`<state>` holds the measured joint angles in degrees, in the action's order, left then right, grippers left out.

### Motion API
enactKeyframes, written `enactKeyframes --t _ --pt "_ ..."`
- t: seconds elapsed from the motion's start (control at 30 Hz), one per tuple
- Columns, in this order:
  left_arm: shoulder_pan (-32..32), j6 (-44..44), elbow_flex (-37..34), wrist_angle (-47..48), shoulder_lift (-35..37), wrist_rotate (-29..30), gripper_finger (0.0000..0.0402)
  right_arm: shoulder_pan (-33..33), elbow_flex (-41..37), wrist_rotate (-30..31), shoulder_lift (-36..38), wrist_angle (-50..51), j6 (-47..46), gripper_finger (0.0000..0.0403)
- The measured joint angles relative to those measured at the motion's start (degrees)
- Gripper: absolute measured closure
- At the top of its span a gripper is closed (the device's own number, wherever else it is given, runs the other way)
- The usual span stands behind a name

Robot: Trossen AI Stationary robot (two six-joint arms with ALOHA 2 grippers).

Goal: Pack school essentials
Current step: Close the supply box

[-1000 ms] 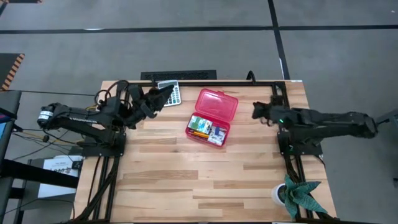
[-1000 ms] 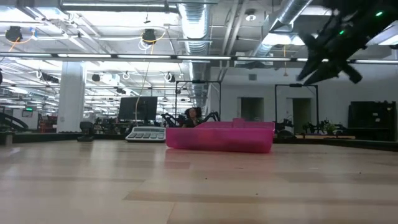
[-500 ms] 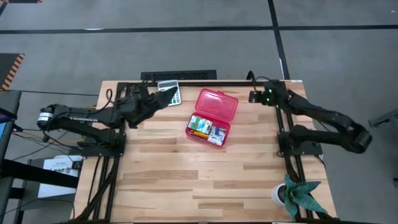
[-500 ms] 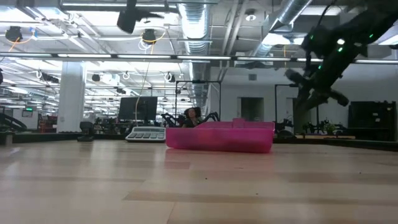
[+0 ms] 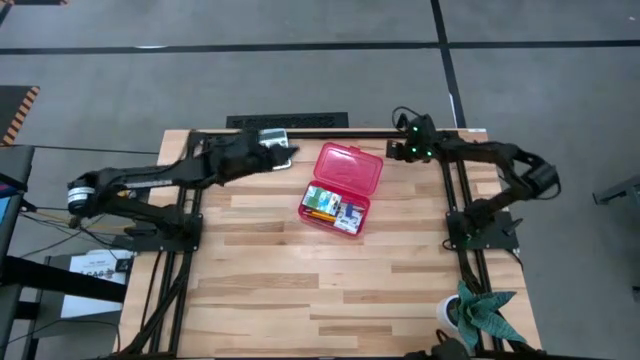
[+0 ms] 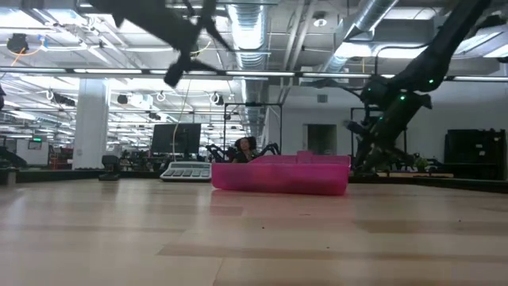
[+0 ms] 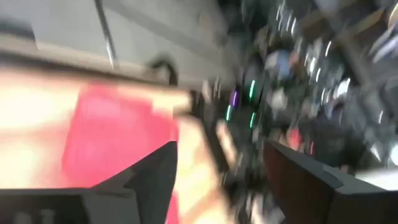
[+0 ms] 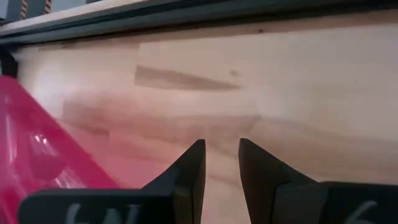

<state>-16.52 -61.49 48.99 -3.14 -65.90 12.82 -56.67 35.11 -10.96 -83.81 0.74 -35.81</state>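
Note:
The red translucent case (image 5: 341, 190) lies open mid-table, its lid (image 5: 351, 168) toward the far edge. The school essentials (image 5: 333, 208) sit in its base: a green-blue carton, orange pencils and other small pieces. My left gripper (image 5: 288, 153) hovers open above the grey-white calculator (image 5: 272, 137) at the far edge, left of the lid. My right gripper (image 5: 397, 151) is shut with a narrow slit, low over bare wood just right of the lid (image 8: 37, 168). Neither touches anything.
The calculator (image 6: 185, 171) is mostly covered by the left arm from above. A black rail runs along the table's far edge (image 5: 330, 132). A small green plant in a white pot (image 5: 478, 312) stands at the near right corner. The near half of the table (image 5: 320, 290) is bare wood.
My left gripper has reached toward the table's right, along the far edge, over the calculator and closer to the case. My right arm has swung from the right side toward the far edge and come down beside the case lid. The case has stayed in place.

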Motion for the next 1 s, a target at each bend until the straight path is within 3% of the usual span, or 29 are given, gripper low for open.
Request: enactKeyframes --t 0.17,0.4,0.67,1.0 --pt "-2.89 1.82 -0.02 2.39 -8.49 -12.72 0.0244 0.81 4.29 -1.01 -5.16 0.06 0.39 0.0301" --pt "-2.38 3.67 -0.04 1.44 -21.81 -22.29 0.0385 2.31 7.56 -1.28 -7.37 0.94 1.80 0.0301" --pt "0.09 2.18 -0.04 0.73 -31.32 -24.70 0.0398 2.67 7.56 -1.26 -7.39 1.66 4.07 0.0301" --pt "0.53 -0.10 -0.04 -0.45 -32.32 -23.11 0.0401 7.70 7.55 -3.87 -7.07 1.28 7.94 0.0301"
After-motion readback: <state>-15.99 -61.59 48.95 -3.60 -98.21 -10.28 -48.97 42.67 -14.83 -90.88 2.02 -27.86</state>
